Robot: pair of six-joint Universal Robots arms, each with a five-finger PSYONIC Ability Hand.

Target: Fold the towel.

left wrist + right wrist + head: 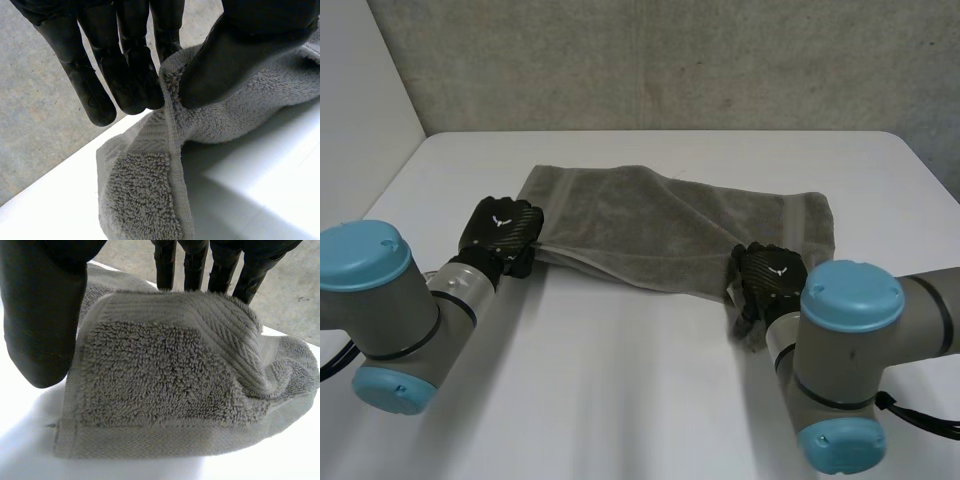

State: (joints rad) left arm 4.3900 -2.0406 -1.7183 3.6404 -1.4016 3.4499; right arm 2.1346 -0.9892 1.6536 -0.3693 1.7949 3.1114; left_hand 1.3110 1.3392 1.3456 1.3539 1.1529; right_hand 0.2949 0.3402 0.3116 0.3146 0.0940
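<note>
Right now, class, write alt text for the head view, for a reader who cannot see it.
Two black robot hands grip a grey towel spread loosely across a white table. The left hand pinches its near left corner and the right hand its near right corner.

Grey joints (382, 322), light-blue caps (853, 295), black robot hands (500, 232) (770, 280)

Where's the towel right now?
In the head view the towel lies across the white table, its near edge pinched at either end by the left hand and the right hand.
</note>
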